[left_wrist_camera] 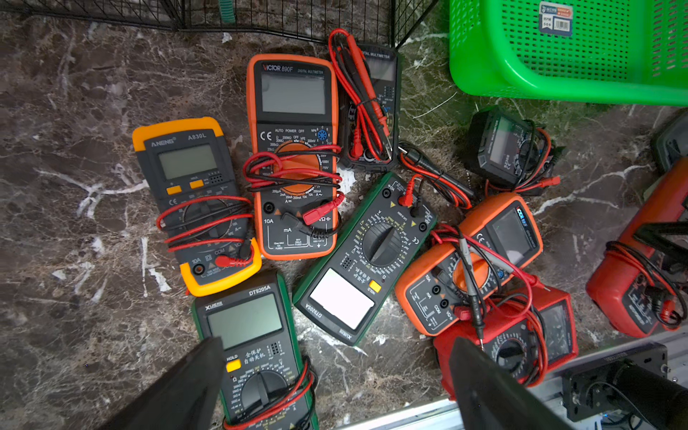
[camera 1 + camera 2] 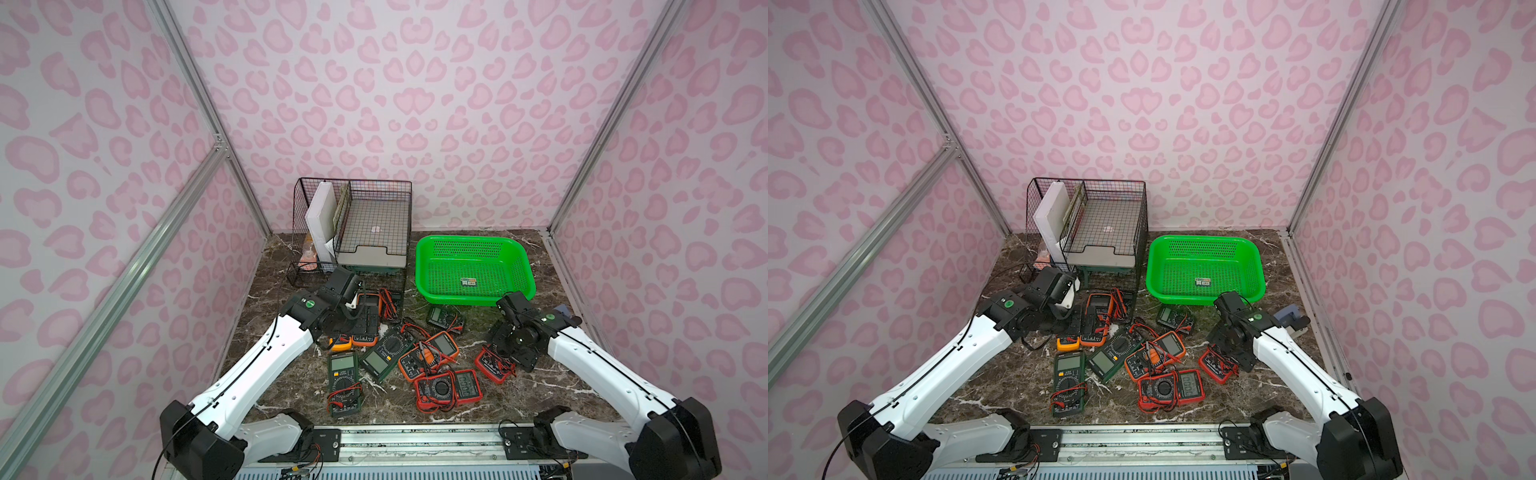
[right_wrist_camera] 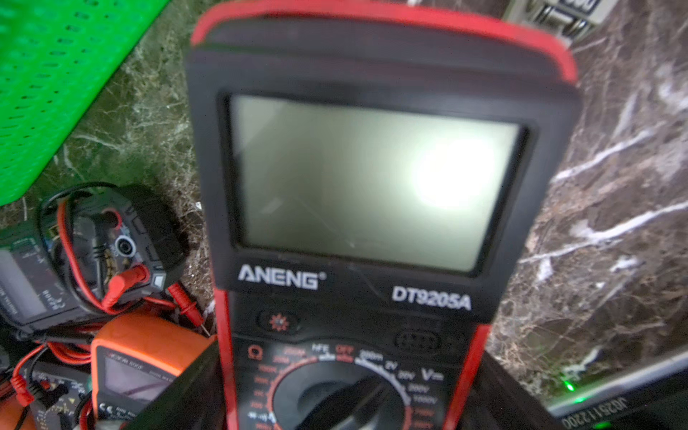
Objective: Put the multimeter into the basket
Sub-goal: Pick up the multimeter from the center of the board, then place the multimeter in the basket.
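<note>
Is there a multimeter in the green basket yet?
No, the green basket holds only a small sticker on its floor.

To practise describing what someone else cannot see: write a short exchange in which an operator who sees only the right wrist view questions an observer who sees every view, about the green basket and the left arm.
Operator: The red multimeter fills my view. Is anything in the basket?
Observer: In both top views it holds no multimeter, only a small label on its floor.
Operator: Where is the left tool?
Observer: It hangs open above the multimeters in front of the wire organizer, holding nothing.
</note>
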Robot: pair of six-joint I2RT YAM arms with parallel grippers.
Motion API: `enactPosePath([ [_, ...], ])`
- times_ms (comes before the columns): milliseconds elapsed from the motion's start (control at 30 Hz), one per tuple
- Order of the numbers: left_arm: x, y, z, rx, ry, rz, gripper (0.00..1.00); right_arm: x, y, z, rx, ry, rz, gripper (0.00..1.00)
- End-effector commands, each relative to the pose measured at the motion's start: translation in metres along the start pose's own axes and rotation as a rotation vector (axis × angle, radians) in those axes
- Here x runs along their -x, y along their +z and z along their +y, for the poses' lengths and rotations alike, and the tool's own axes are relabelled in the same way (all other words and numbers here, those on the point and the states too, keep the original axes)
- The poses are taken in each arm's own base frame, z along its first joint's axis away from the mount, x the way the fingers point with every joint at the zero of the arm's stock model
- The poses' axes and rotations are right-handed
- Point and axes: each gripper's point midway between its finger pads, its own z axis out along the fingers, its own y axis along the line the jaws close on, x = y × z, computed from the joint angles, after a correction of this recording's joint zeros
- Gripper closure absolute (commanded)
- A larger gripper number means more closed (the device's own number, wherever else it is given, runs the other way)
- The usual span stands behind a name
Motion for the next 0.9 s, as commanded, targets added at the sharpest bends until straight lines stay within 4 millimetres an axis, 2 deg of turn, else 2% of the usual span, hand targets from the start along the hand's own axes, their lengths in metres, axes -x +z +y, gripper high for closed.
enactPosePath([
  [0, 0.006, 0.000, -0.005, -0.006, -0.011, 0.004, 0.01, 0.008, -0.014, 0.004, 0.007, -0.098, -0.028, 0.44],
  [100, 0.012, 0.004, -0.012, -0.023, -0.019, 0.006, 0.01, 0.024, -0.033, 0.019, 0.043, -0.171, -0.088, 0.44],
  [200, 0.020, 0.009, -0.017, -0.027, -0.031, 0.014, 0.01, 0.043, -0.056, 0.042, 0.110, -0.241, -0.165, 0.45],
  [333, 0.030, 0.017, -0.025, -0.039, -0.032, 0.013, 0.01, 0.069, -0.084, 0.082, 0.233, -0.344, -0.272, 0.45],
  [500, 0.036, 0.025, -0.027, -0.020, -0.039, 0.030, 0.01, 0.099, -0.103, 0.130, 0.329, -0.426, -0.348, 0.45],
  [700, 0.044, 0.030, -0.029, -0.006, -0.062, 0.031, 0.02, 0.122, -0.106, 0.189, 0.443, -0.447, -0.362, 0.44],
  [867, 0.049, 0.035, -0.032, -0.004, -0.064, 0.032, 0.01, 0.134, -0.086, 0.216, 0.444, -0.482, -0.348, 0.44],
])
